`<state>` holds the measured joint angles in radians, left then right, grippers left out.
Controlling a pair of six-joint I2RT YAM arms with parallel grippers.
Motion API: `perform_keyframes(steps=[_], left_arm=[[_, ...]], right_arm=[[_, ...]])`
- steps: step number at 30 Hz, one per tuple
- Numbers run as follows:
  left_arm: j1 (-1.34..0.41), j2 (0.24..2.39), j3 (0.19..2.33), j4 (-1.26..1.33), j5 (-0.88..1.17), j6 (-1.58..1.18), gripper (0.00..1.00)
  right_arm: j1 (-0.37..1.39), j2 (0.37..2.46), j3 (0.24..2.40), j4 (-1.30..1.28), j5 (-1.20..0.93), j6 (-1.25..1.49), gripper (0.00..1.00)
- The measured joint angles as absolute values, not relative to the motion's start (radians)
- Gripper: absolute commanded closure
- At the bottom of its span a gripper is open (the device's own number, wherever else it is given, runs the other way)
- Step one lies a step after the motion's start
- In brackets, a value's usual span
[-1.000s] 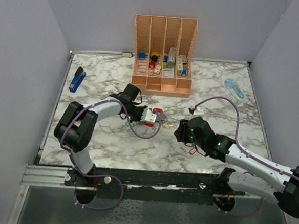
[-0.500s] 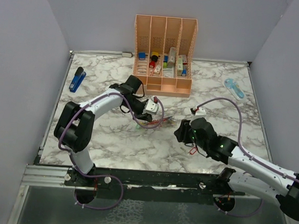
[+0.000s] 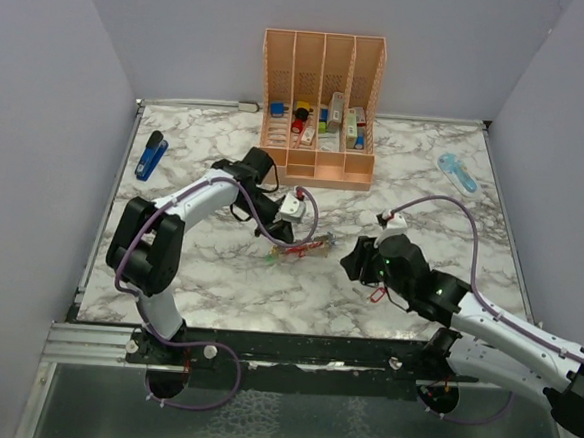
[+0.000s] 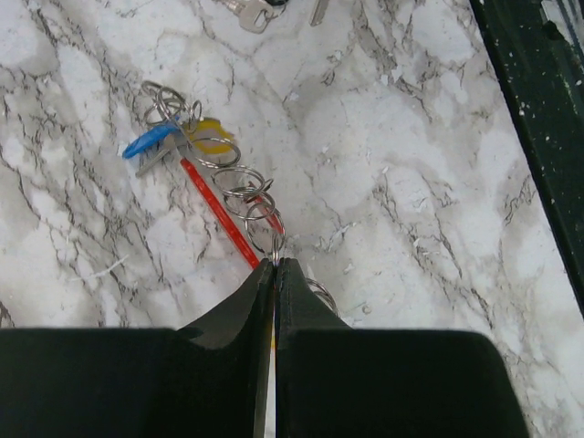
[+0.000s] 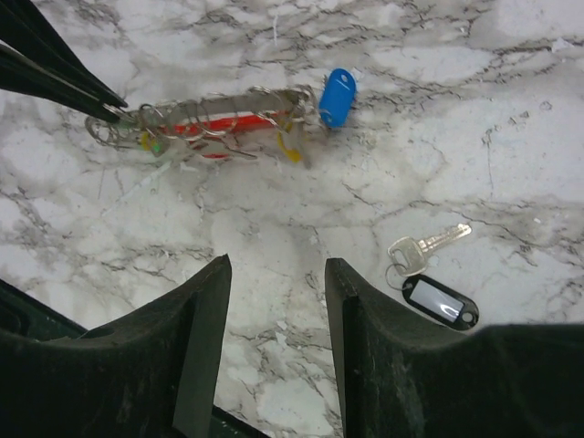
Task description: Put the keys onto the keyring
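Note:
The red keyring (image 3: 308,245) is held up over mid-table by my left gripper, threaded with metal rings and keys. In the left wrist view its red bar (image 4: 219,214) runs to a blue tag (image 4: 151,143) and a yellow tag (image 4: 212,137). My left gripper (image 4: 276,260) is shut on a metal split ring at the near end of this bunch; it also shows in the top view (image 3: 285,239). My right gripper (image 5: 278,274) is open and empty, hovering just right of the bunch (image 5: 219,123), whose blue tag (image 5: 336,96) faces it. A loose silver key (image 5: 424,246) with a black tag (image 5: 440,301) lies by the right finger.
An orange desk organizer (image 3: 316,166) with small items stands at the back. A blue stapler (image 3: 152,154) lies back left, a light blue object (image 3: 458,173) back right. A tiny red loop (image 3: 377,293) lies under my right arm. More silver keys (image 4: 251,11) lie beyond the bunch.
My left wrist has risen and tilted, lifting the key bunch and stretching it out. My right arm has shifted slightly.

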<state>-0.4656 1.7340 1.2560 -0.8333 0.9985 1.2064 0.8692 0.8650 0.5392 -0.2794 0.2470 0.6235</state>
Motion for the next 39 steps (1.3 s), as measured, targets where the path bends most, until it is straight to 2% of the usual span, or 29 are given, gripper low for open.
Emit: perform_keyframes(steps=[7,13,23,30,39], left_arm=[[-0.406,1.764,1.264,-0.882,0.945,1.271,0.75],[-0.408,1.794,1.269,-0.987,0.89,1.368,0.65],[-0.408,1.788,1.268,-1.024,0.889,1.395,0.64],[-0.39,1.663,1.189,-0.837,0.885,1.27,0.65],[-0.256,1.647,1.169,-0.661,0.889,1.101,0.65]], right_arm=[[0.869,0.898,0.573,-0.399,0.294,0.677,0.51],[0.869,0.971,0.604,-0.418,0.294,0.68,0.5],[0.869,1.105,0.622,-0.353,0.177,0.602,0.51],[0.87,1.266,0.711,-0.295,0.066,0.516,0.55],[0.869,1.438,0.841,-0.237,-0.01,0.517,0.62]])
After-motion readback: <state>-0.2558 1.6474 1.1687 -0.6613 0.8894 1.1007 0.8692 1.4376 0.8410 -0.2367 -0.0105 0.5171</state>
